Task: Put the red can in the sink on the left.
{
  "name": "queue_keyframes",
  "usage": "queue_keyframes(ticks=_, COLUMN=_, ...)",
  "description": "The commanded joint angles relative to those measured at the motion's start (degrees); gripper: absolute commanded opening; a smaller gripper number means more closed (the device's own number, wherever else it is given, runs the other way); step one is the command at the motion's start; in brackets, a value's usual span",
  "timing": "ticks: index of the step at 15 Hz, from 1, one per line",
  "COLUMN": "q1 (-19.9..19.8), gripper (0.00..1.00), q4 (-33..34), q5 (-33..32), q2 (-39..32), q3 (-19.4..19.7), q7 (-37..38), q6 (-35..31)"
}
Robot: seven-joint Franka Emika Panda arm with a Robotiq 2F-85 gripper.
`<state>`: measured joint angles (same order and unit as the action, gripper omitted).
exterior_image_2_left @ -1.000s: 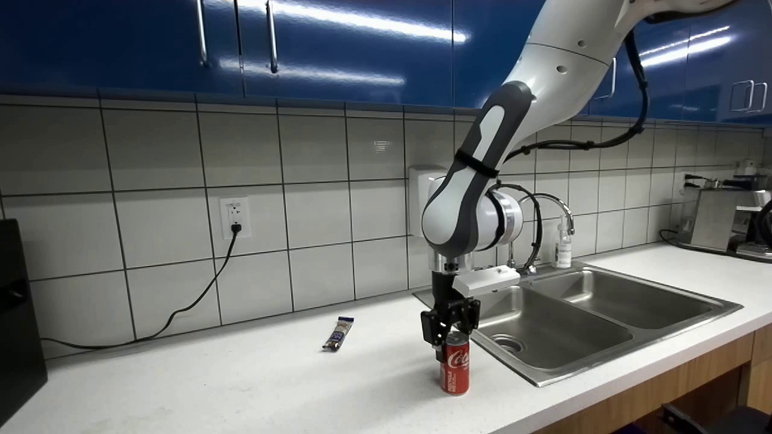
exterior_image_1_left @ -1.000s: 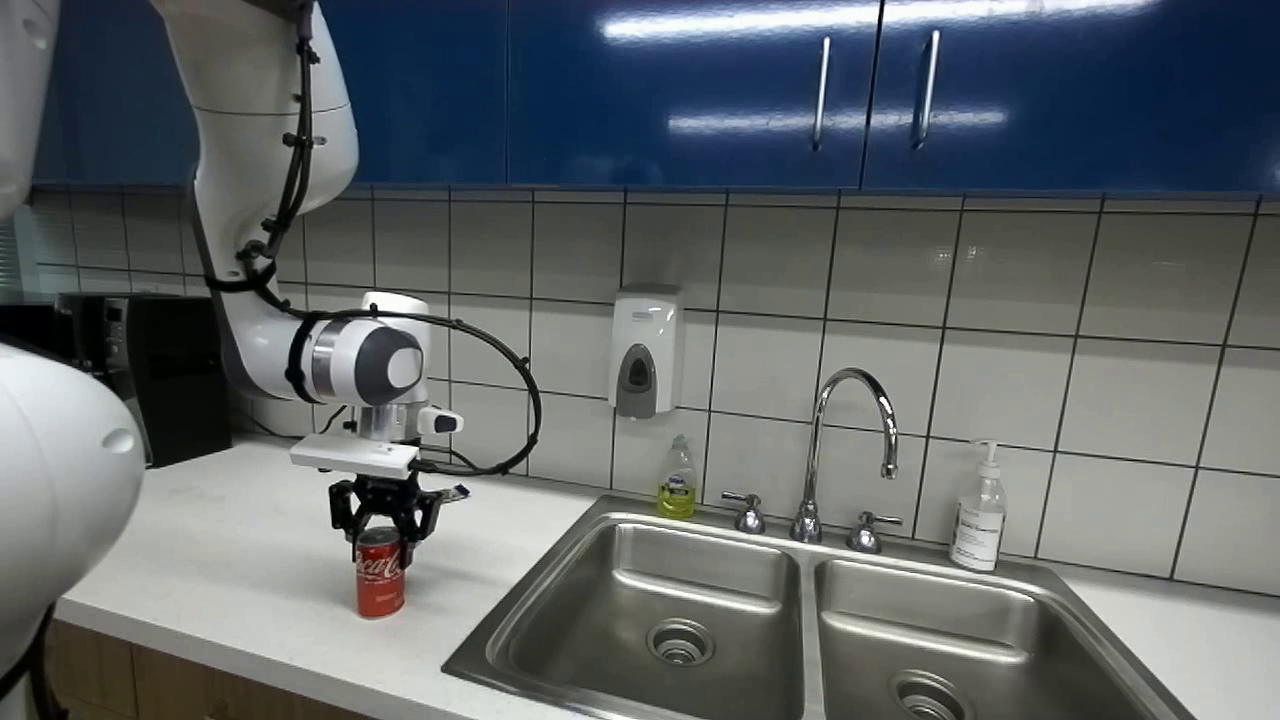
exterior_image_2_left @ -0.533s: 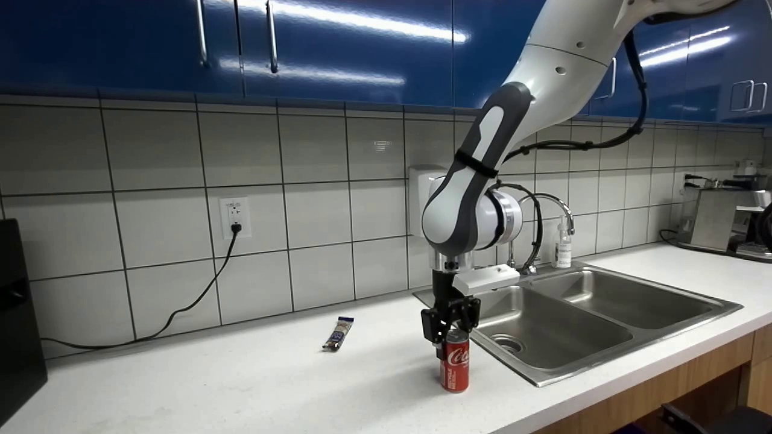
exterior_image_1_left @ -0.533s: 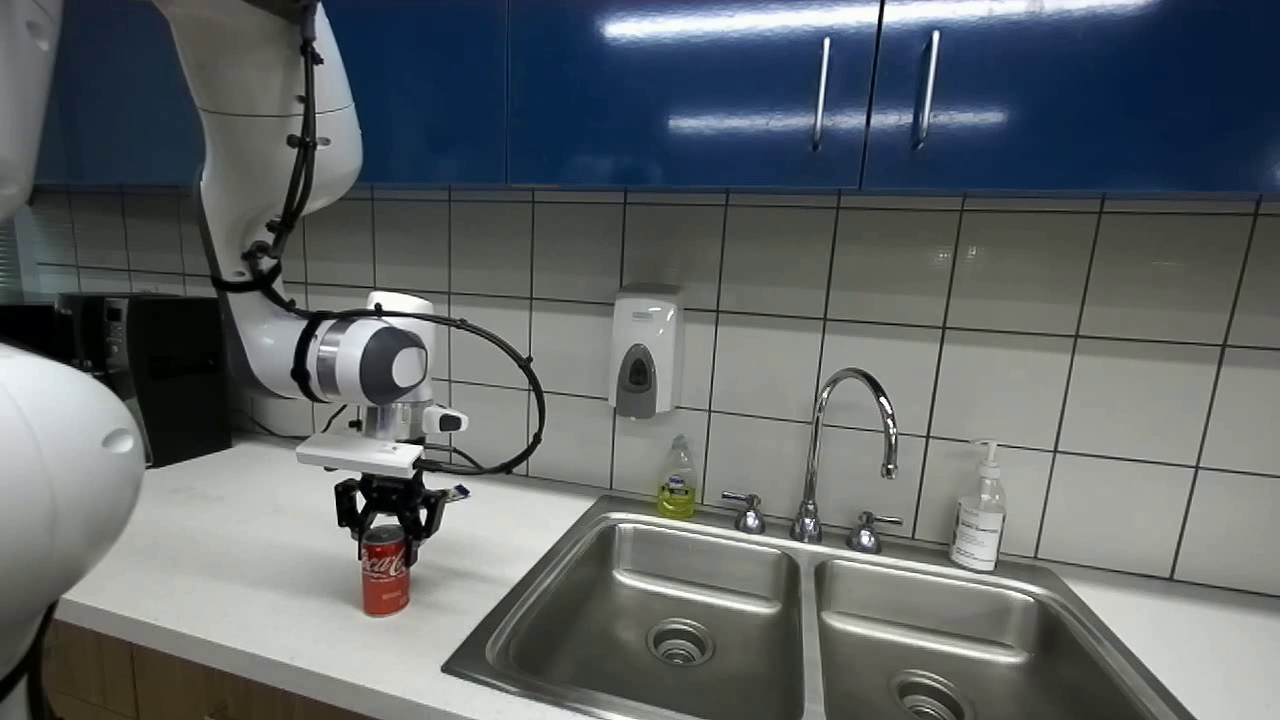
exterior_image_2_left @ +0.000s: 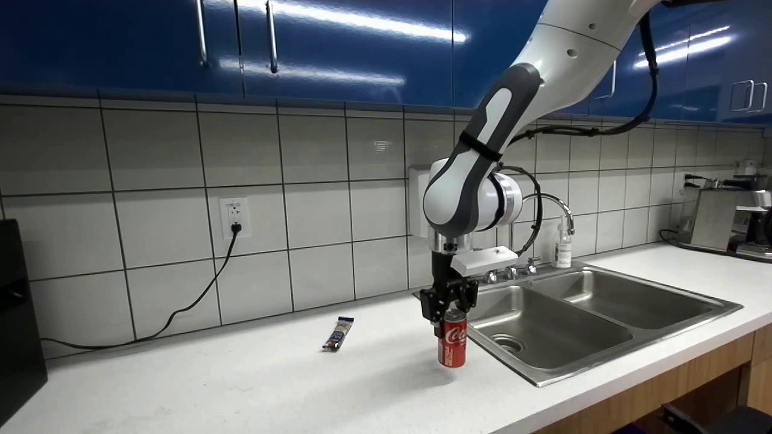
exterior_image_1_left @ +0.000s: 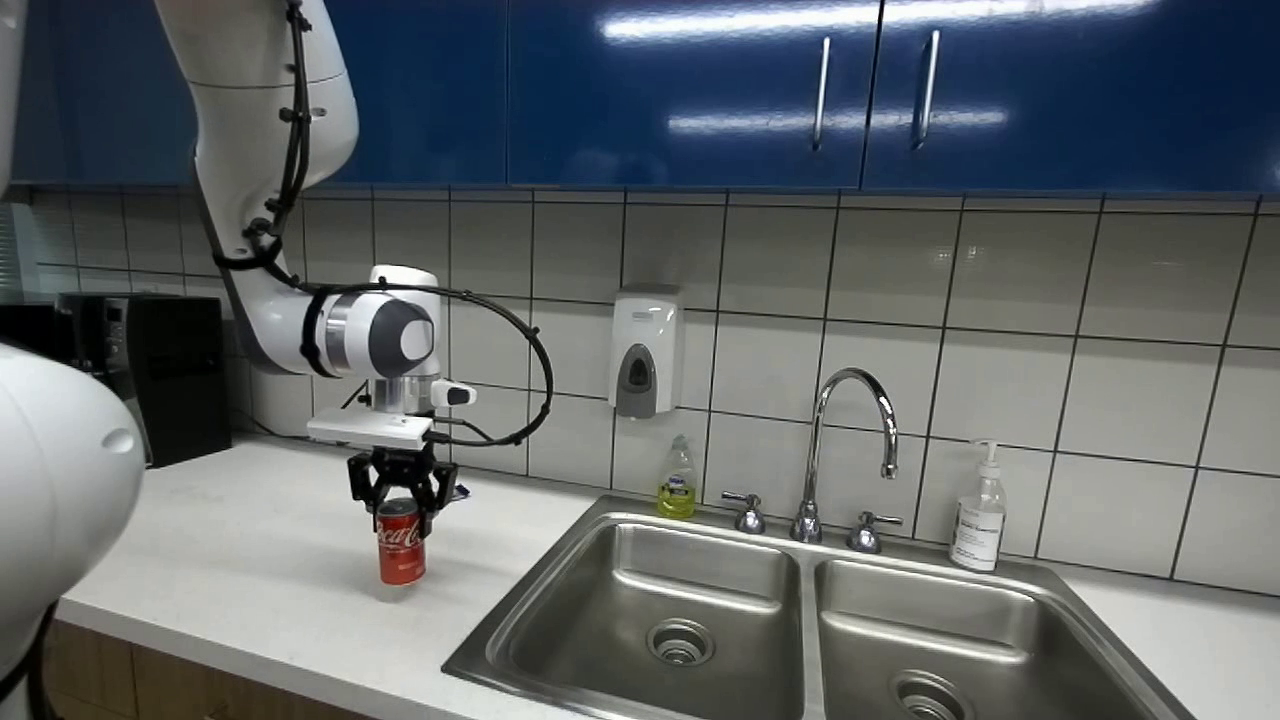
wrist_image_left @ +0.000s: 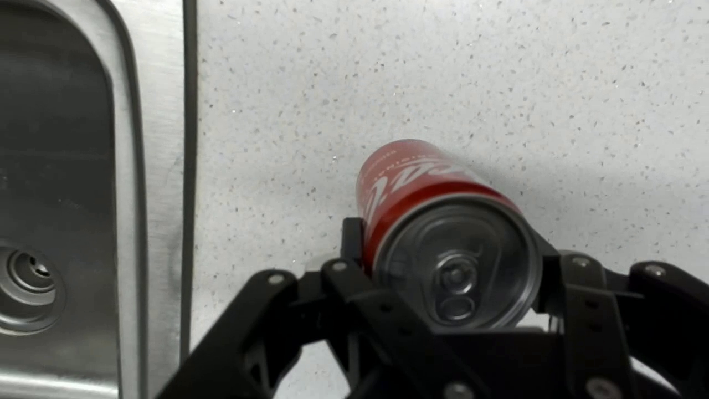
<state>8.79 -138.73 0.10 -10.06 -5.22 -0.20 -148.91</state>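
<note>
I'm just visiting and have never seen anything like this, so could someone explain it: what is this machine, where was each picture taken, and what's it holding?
The white machine is a robot arm. The black part at its lower end is the gripper, which works like a hand. It holds a red can by the upper part, upright and slightly above the white counter. The wide pictures come from two cameras outside the robot, looking from different places. The close-up over the can's top comes from a camera on the robot's wrist. A small flat packet lies on the counter. Nearby is a steel sink with two basins; a bottle of yellow-green liquid and a pump bottle stand along its back edge.
</note>
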Motion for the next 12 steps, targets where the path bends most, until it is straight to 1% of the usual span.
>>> queue_keyframes(ticks=1, q1=-0.5, gripper=0.39, q4=-0.1, q5=-1.7, q2=5.0, q3=0.1, q7=2.4, q6=4.2)
queue_keyframes(ticks=4, q1=-1.1, gripper=0.39, q4=0.0, q5=-1.3, q2=6.5, q3=0.5, q7=2.3, q6=4.6)
queue_keyframes(ticks=7, q1=-2.7, gripper=0.39, q4=-0.2, q5=-1.3, q2=7.2, q3=2.2, q7=2.5, q6=4.2)
queue_keyframes(ticks=12, q1=-6.7, gripper=0.39, q4=-0.3, q5=-1.2, q2=7.7, q3=6.0, q7=2.1, q6=3.5)
